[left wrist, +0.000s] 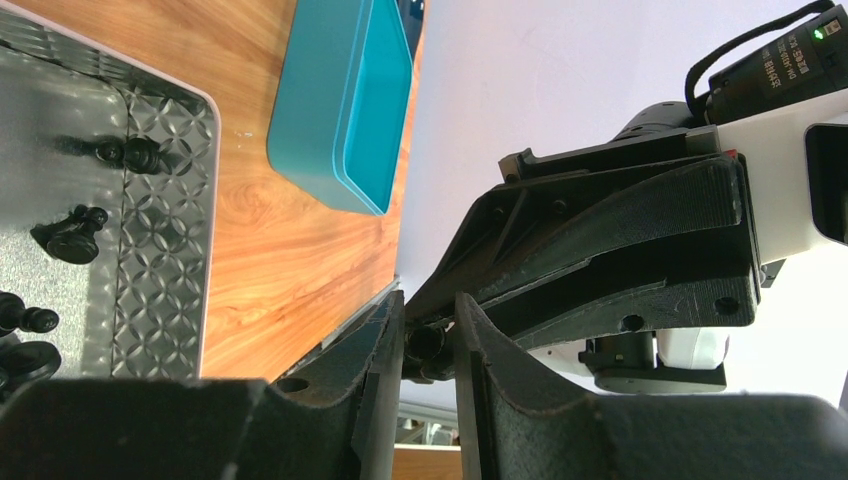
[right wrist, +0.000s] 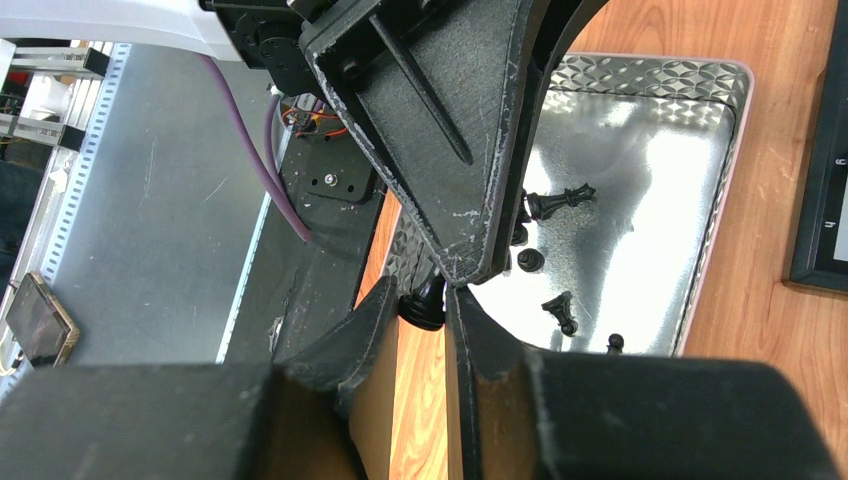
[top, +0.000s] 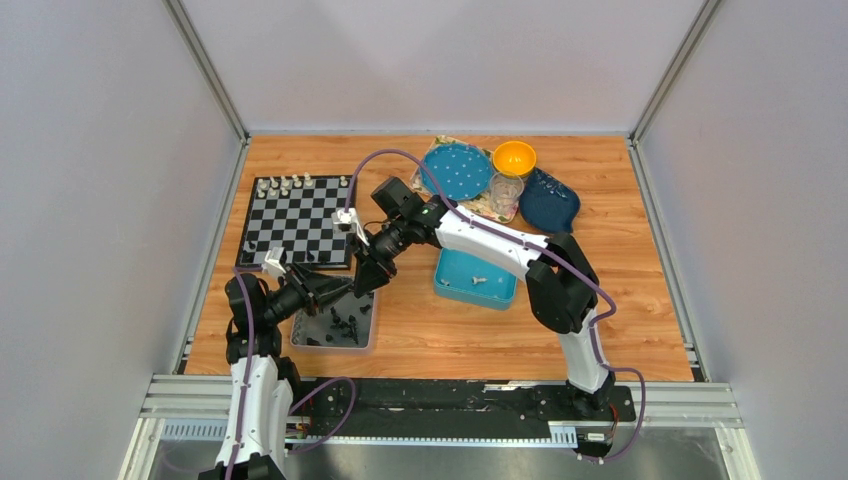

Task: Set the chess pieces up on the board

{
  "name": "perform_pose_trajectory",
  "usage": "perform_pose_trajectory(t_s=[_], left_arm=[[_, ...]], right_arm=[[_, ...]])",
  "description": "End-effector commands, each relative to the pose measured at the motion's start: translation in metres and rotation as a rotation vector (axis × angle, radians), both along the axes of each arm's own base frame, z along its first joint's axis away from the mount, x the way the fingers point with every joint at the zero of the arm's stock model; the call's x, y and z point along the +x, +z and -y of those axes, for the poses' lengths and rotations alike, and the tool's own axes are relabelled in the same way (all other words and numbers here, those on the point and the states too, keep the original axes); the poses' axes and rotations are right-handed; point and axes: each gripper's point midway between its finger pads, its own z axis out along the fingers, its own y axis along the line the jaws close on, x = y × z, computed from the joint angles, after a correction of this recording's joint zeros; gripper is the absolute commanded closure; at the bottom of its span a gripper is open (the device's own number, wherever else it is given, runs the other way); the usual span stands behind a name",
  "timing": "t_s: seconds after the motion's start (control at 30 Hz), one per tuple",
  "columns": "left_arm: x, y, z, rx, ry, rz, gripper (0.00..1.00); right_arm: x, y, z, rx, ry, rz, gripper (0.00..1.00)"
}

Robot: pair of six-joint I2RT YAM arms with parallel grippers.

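- I am watching one black chessman [right wrist: 422, 308] held where the two grippers meet, close to the rim of the silver tray [right wrist: 640, 130] and just off the board's near edge. Only its rounded base is showing.
- The left gripper [left wrist: 430, 312] is around it, still part open, and its tip is hiding the top of the piece from the right wrist camera.
- The right gripper [right wrist: 420, 296] is pinching the same piece more narrowly (the two pairs of fingers are crossing there), and I cannot tell which one is bearing it.
- Other black pieces [right wrist: 560, 198] are lying tipped over in the tray. From overhead the grippers are covering some of them.
- The board [top: 297, 225] is sitting at the far left, with cream-white pieces [top: 285, 185] standing along its far row. Dark specks at its near edge are too small for me to name.
- The blue tray [top: 476, 292] is sitting to the right, well apart from the board.
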Motion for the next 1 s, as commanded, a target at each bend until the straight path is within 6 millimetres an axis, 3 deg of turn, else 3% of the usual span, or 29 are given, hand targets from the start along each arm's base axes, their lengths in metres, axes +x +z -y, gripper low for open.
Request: perform_pose_trajectory(t_s=[0.0,0.67,0.97], left_arm=[[-0.003,0.015,0.003,0.01,-0.037,0.057,0.67],[-0.004,0.015,0.003,0.009,-0.048,0.058,0.68],[-0.004,0.016,0.003,0.007,-0.049,0.06,0.77]], right_arm=[[0.004,0.016,-0.009,0.053,0.019,0.035,0.93],[0.015,0.014,-0.009,0.04,-0.028,0.023,0.93],[0.016,0.013,-0.009,0.035,-0.033,0.021,0.93]])
